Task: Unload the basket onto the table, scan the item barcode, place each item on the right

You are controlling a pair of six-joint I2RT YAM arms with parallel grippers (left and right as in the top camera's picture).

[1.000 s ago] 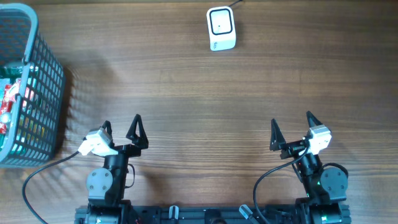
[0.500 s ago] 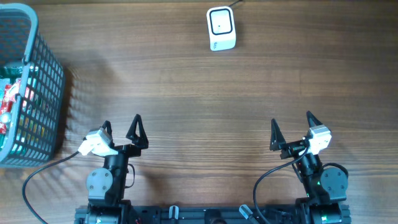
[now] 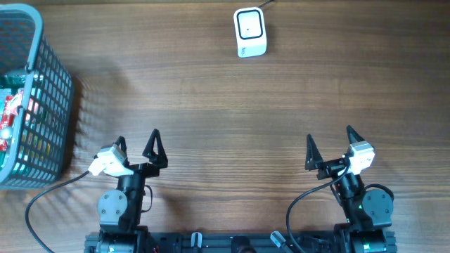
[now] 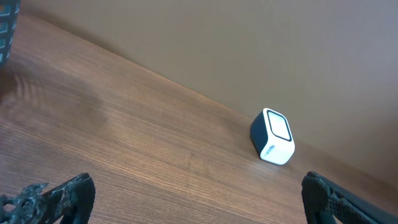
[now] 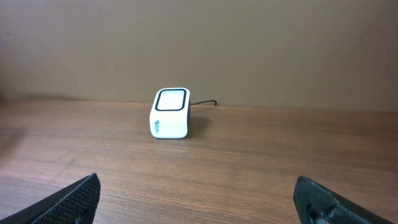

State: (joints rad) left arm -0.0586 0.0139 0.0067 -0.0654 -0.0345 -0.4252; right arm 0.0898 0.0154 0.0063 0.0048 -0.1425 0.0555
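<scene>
- No text, brand, number or sign is legible in any view.
- Scanner [image 3: 249,31], far centre of the desk [image 3: 211,105]: a short dark marking [image 5: 160,125] sits on the white front face below the window. It is too small to read.
- Packages [image 3: 10,111] in the basket [image 3: 43,91], left edge: red and green print shows behind the mesh. No lettering can be made out.

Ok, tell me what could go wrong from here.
The packets lie low inside the mesh basket at the far left; the open left gripper could catch its wall or drag it.
The barcode scanner seems unfixed at the far side, tethered only by a thin cable; a bump could turn its window away.
No barcode shows yet, so a packet may need turning.
</scene>
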